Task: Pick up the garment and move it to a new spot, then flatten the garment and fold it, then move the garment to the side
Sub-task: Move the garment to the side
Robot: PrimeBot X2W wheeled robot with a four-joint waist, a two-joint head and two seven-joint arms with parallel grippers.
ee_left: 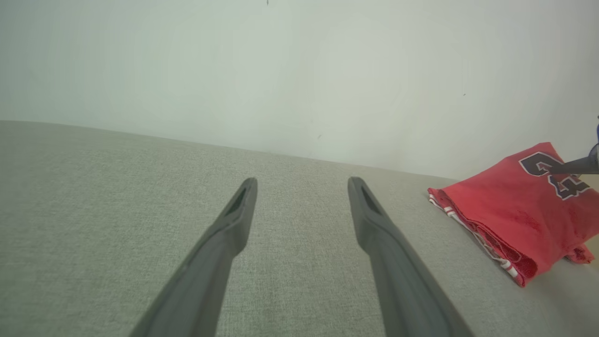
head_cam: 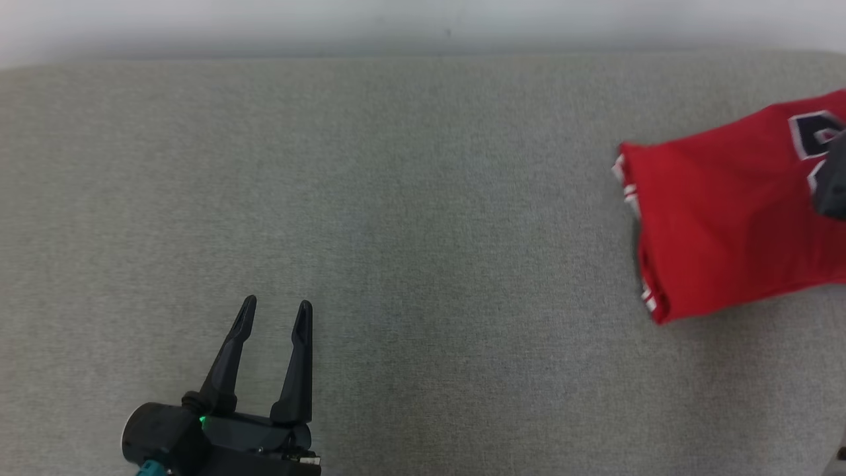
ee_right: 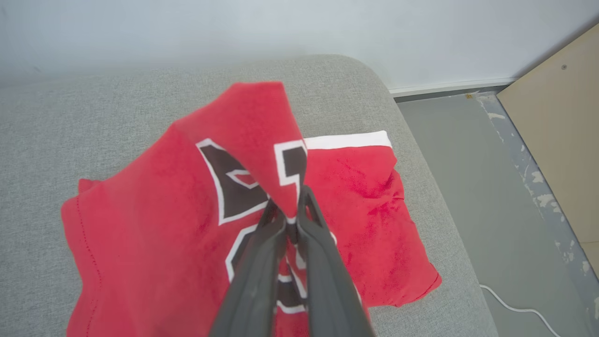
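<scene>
The garment (head_cam: 720,211) is a red jersey with dark, white-edged numbers, lying folded at the right end of the grey cushion (head_cam: 396,198). In the right wrist view my right gripper (ee_right: 291,210) is shut on a pinched-up fold of the garment (ee_right: 243,140), lifting that fold above the layers below. A dark part of the right gripper (head_cam: 834,178) shows at the head view's right edge over the jersey. My left gripper (head_cam: 274,312) stands open over bare cushion at the lower left, far from the garment (ee_left: 510,210), with nothing between its fingers (ee_left: 234,220).
The cushion's rounded right end (ee_right: 421,154) drops to a grey floor (ee_right: 472,187). A tan board (ee_right: 557,126) leans there and a white cable (ee_right: 510,304) lies on the floor. A pale wall (head_cam: 396,26) runs behind the cushion.
</scene>
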